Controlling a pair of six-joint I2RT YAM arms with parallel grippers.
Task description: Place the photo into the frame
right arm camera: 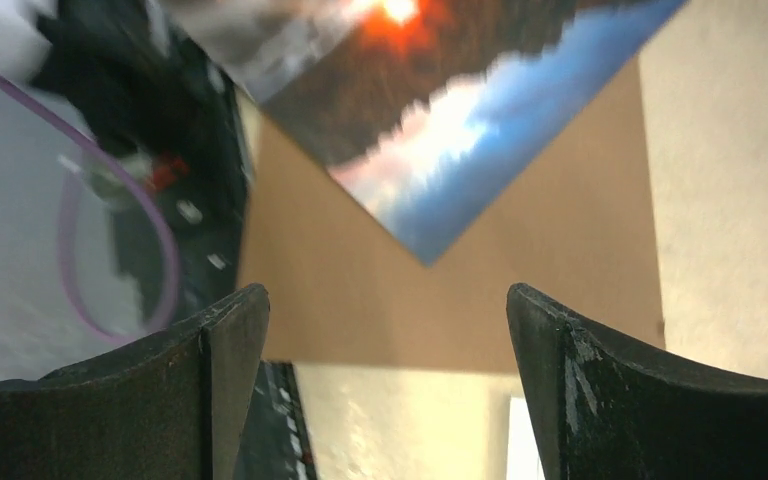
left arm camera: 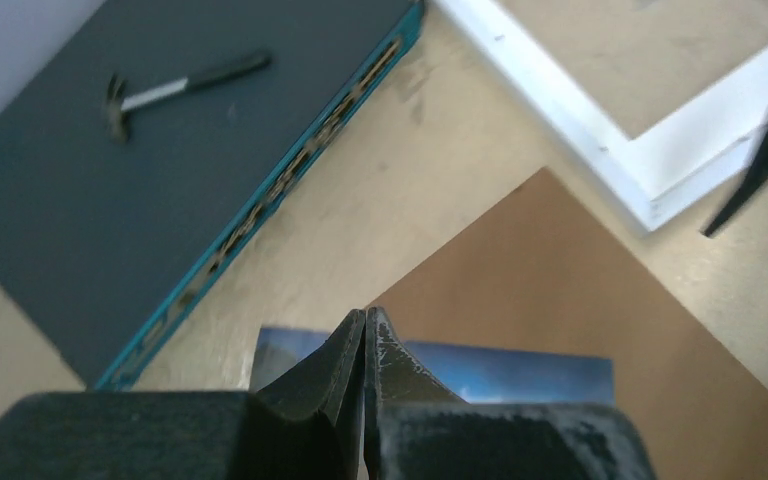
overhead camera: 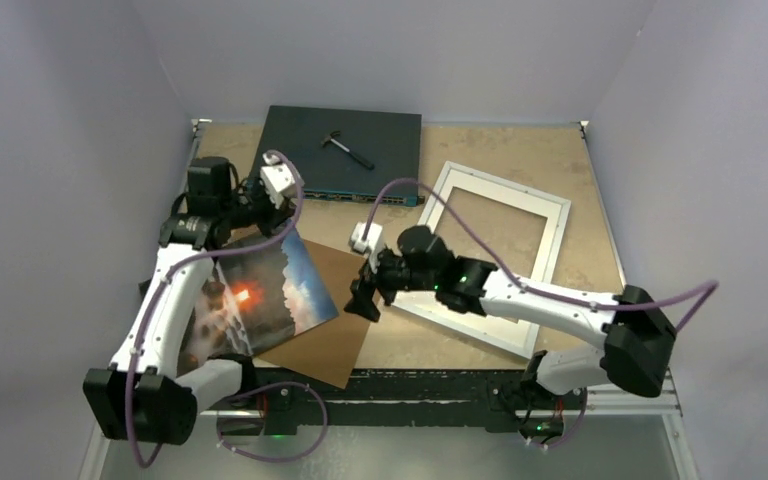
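The right gripper (overhead camera: 364,302) is hanging with its jaws spread wide and nothing between them. It is just off the near-left side of the frame (overhead camera: 505,187), over the edge of a brown board (overhead camera: 335,340). Its wrist camera is looking down on a blue corner of the photo (overhead camera: 255,295) and on the board beneath it.

The left gripper (left arm camera: 365,325) is clenched tight, finger against finger, farther to the left of the frame and at the photo's far edge. The print is showing as a flat strip behind the tips rather than caught in the seam, so it seems to be gripping nothing. Whether it is pressing on the photo I cannot tell.

The photo is lying on the board, left of the frame and apart from it, with its orange glow facing up. The frame is lying flat on the table (overhead camera: 520,150), with bare tabletop showing through its opening, so nothing is sitting in it. Beyond the frame's far-left corner a dark box (overhead camera: 300,150) is carrying a small hammer (overhead camera: 345,147).

By my reading, the task is only getting under way. The photo is waiting to be lifted off the board, carried across and laid squarely inside the white border.
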